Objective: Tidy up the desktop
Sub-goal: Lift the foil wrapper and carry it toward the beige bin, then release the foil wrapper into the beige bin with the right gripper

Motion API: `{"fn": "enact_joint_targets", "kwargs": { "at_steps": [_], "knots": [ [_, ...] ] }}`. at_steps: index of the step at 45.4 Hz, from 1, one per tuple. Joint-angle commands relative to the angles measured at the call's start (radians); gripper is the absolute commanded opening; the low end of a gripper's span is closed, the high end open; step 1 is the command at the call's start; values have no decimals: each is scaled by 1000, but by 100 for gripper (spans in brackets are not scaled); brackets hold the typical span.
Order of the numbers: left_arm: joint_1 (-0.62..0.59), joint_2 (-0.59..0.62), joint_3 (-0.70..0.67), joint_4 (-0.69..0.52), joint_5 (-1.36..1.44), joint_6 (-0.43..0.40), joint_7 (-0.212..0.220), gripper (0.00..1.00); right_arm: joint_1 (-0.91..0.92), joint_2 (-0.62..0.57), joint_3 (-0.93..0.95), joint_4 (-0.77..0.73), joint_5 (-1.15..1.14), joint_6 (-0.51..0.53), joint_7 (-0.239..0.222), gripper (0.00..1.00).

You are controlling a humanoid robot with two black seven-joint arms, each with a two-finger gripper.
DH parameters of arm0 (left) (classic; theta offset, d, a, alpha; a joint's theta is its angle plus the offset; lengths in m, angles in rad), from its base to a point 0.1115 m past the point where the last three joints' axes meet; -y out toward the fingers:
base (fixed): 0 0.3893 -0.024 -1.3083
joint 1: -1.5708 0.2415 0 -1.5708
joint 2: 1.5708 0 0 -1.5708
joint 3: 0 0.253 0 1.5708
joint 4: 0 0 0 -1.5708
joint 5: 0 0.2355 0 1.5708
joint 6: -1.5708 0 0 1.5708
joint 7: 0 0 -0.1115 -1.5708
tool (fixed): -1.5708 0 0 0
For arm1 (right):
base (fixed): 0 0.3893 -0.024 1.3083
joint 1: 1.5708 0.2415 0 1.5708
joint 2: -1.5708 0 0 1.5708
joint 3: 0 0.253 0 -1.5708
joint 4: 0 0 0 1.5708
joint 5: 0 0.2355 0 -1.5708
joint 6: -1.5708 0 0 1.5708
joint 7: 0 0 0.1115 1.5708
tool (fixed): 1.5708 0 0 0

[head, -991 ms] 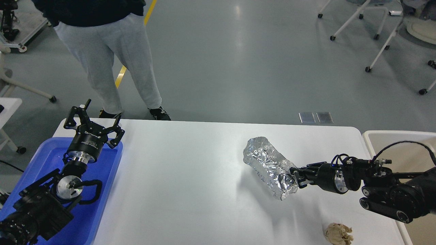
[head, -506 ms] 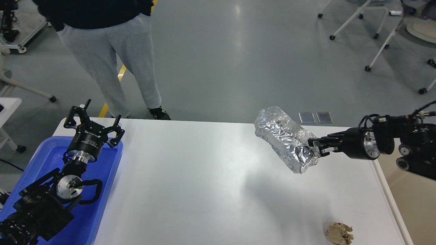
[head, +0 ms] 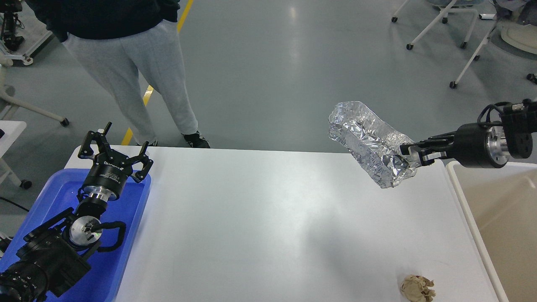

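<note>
The white desktop (head: pixel 260 218) fills the middle of the head view. My right gripper (head: pixel 409 153) is shut on the near end of a crumpled silver foil tray (head: pixel 369 140) and holds it high in the air above the desktop's far right corner. A crumpled brown paper ball (head: pixel 417 288) lies on the desktop near the front right. My left gripper (head: pixel 115 147) is open and empty, held above the far end of the blue tray (head: pixel 126 235) at the left.
A beige bin (head: pixel 499 226) stands against the desktop's right edge. A person in grey trousers (head: pixel 126 71) stands just beyond the far left corner. Wheeled chair bases (head: pixel 461 46) stand on the floor at the back right.
My right gripper has lifted the foil tray off the desktop and carried it up and to the right, toward the beige bin. The left arm has not moved.
</note>
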Motion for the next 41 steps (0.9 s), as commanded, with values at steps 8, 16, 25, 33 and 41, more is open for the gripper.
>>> {"fn": "enact_joint_targets", "kwargs": {
  "at_steps": [8,16,25,33,41],
  "knots": [
    [0,0,0,0,0,0,0,100,11,-54,-3,-25,-9,14,1,0],
    [0,0,0,1,0,0,0,100,-98,-110,26,-163,5,-13,8,0],
    [1,0,0,0,0,0,0,100,-232,-157,54,-309,157,-47,36,0],
    [1,0,0,1,0,0,0,100,-339,-185,54,-393,294,-85,103,0],
    [1,0,0,0,0,0,0,100,-443,-182,52,-518,405,-112,183,0]
  ]
}}
